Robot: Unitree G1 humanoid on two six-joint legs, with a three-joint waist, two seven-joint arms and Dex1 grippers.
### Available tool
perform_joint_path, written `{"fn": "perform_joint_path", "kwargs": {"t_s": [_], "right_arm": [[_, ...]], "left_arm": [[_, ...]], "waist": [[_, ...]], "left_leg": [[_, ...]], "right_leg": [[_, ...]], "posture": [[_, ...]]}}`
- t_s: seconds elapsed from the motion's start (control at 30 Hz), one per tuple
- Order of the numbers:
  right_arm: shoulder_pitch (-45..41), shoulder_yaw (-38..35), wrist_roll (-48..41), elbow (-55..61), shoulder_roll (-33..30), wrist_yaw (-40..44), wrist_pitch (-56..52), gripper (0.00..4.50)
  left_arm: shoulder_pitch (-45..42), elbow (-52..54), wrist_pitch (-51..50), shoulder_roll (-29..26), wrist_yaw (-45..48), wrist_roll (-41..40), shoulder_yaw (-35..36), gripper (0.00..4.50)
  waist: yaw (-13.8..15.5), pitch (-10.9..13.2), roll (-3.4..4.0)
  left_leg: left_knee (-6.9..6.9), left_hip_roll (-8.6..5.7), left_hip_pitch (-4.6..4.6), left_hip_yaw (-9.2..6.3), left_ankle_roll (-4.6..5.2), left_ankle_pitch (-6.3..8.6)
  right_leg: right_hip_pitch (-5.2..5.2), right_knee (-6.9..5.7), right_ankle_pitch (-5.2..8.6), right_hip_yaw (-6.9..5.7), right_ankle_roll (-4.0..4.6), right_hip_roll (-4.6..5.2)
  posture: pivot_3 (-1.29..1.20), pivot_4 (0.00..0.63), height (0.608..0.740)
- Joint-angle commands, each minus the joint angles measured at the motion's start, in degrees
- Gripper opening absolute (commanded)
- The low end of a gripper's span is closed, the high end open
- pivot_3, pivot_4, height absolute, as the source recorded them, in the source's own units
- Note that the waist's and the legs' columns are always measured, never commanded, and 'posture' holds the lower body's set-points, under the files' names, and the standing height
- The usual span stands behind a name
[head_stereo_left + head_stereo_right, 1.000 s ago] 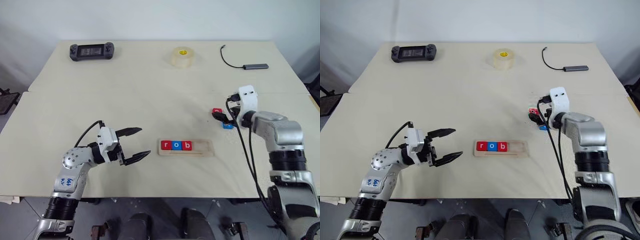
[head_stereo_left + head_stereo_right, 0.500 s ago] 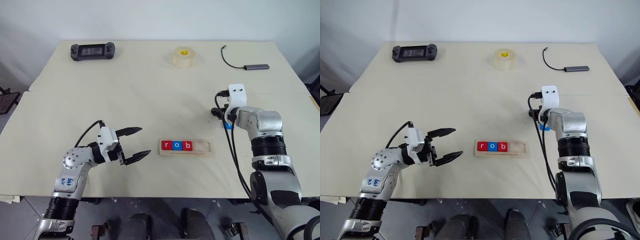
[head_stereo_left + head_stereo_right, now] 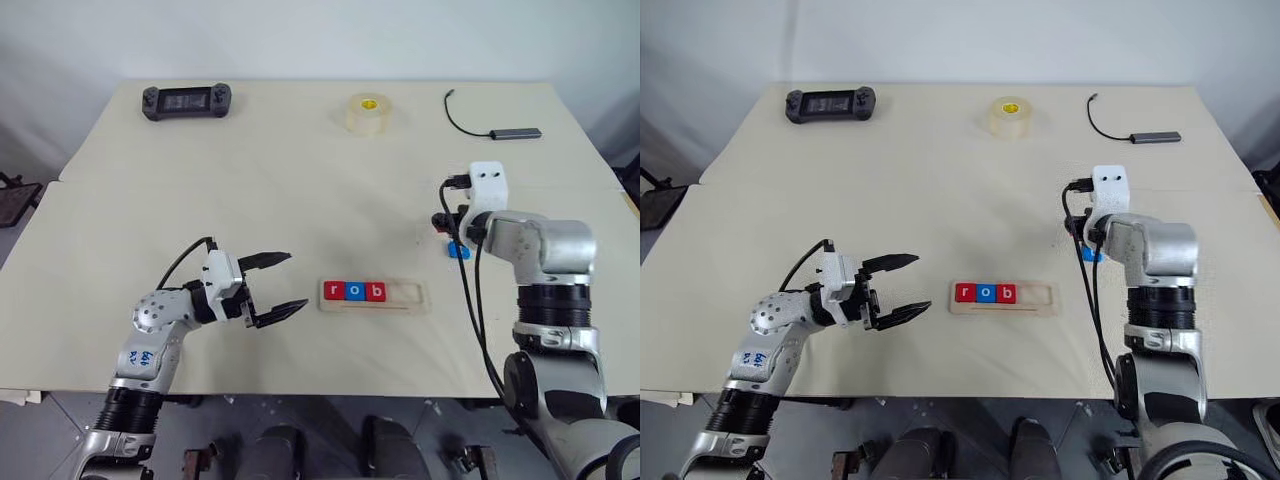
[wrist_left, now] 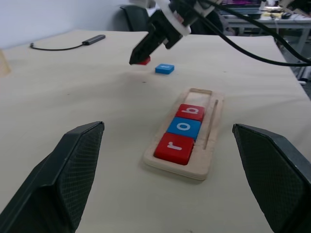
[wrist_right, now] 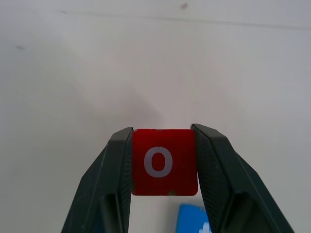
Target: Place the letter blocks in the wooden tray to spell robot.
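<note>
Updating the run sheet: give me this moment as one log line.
tray: r, o, b seated | right gripper: shut on red o tile | blue tile: on table | left gripper: open, idle

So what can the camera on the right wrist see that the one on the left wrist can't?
The right wrist view alone shows the white o on the red block, clamped between the right gripper's fingers. The left wrist view alone shows the wooden tray with its red r, blue o and red b tiles, and the open left gripper. Both show the clamped red block, a blue block lying near it, and the table.
</note>
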State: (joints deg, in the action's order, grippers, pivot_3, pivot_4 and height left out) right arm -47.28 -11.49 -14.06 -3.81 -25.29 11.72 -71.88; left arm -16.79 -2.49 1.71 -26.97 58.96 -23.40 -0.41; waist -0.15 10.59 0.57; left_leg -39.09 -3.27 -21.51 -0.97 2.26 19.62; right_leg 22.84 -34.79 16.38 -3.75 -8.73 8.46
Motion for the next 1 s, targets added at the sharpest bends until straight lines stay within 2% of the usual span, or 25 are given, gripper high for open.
{"fn": "perform_joint_path", "kwargs": {"t_s": [0.03,0.23,0.47,0.53,0.63,0.77,0.87,0.9,1.0], "right_arm": [[2.54,-3.38,-2.31,11.96,-1.62,0.37,-7.30,1.45],[18.96,-8.22,-3.87,33.23,0.21,0.29,-19.69,1.45],[26.33,-10.81,-2.35,39.95,8.80,-3.63,-20.62,1.45],[27.28,-10.51,-1.96,40.65,9.79,-4.13,-20.62,2.17],[26.67,-10.75,-2.12,40.61,8.27,-3.08,-20.61,2.97],[25.25,-10.26,-5.32,37.98,-0.39,3.74,-18.30,4.39],[27.39,-6.30,-8.99,33.83,-13.12,16.23,-7.64,4.45],[28.98,-4.53,-8.76,31.55,-17.88,21.97,-0.39,4.45],[32.52,-1.36,-7.68,24.86,-26.16,34.75,17.31,4.45]], "left_arm": [[-0.93,-0.54,0.57,0.07,1.37,-0.11,-0.13,4.50],[-3.06,-3.08,0.87,0.63,3.35,-0.07,-0.88,4.50],[-4.74,-4.83,1.04,0.79,5.06,0.13,-0.90,4.50],[-4.93,-4.92,1.02,0.81,5.22,0.26,-0.82,4.50],[-4.90,-4.79,0.91,0.70,5.32,0.25,-0.55,4.50],[-4.47,-4.43,0.93,0.48,5.13,0.28,-0.18,4.50],[-3.90,-3.83,0.93,0.50,4.65,0.34,0.10,4.50],[-3.61,-3.55,0.94,0.47,4.53,0.29,0.22,4.50],[-3.23,-3.05,0.85,0.51,4.30,0.27,0.26,4.50]], "waist": [[0.03,0.00,0.00],[0.40,0.00,-0.01],[-0.02,-0.02,0.01],[0.02,-0.02,0.00],[0.04,-0.02,0.00],[0.27,-0.02,0.00],[0.17,-0.01,0.02],[0.17,0.00,0.01],[0.14,0.02,-0.03]], "left_leg": [[0.00,0.00,0.00,-0.01,0.00,0.00],[0.03,-0.01,-0.03,-0.06,0.00,0.01],[0.02,0.03,0.05,0.12,-0.03,-0.03],[0.02,0.03,0.06,0.11,-0.06,-0.05],[0.02,0.01,0.06,0.10,-0.05,-0.04],[0.01,-0.08,0.03,0.08,0.02,-0.06],[0.05,-0.09,0.01,0.09,0.05,-0.05],[0.08,-0.07,0.02,0.10,0.06,-0.05],[0.13,-0.03,0.02,0.11,0.08,-0.03]], "right_leg": [[0.00,0.00,0.00,0.00,0.00,0.00],[0.00,0.02,0.00,-0.01,0.00,0.00],[0.03,-0.03,0.00,0.15,-0.01,-0.05],[0.07,-0.14,0.01,0.18,0.02,-0.06],[0.08,-0.15,0.01,0.21,0.03,-0.06],[0.08,-0.12,0.01,0.22,0.02,0.01],[0.08,-0.07,0.01,0.21,0.02,0.01],[0.07,-0.01,0.01,0.19,0.02,-0.01],[0.00,0.13,0.01,0.13,0.02,-0.04]], "posture": [[0.00,0.150,0.740],[0.00,0.150,0.740],[0.00,0.150,0.740],[0.00,0.150,0.740],[0.00,0.150,0.740],[0.00,0.150,0.740],[0.00,0.150,0.740],[0.00,0.150,0.740],[0.00,0.150,0.740]]}}
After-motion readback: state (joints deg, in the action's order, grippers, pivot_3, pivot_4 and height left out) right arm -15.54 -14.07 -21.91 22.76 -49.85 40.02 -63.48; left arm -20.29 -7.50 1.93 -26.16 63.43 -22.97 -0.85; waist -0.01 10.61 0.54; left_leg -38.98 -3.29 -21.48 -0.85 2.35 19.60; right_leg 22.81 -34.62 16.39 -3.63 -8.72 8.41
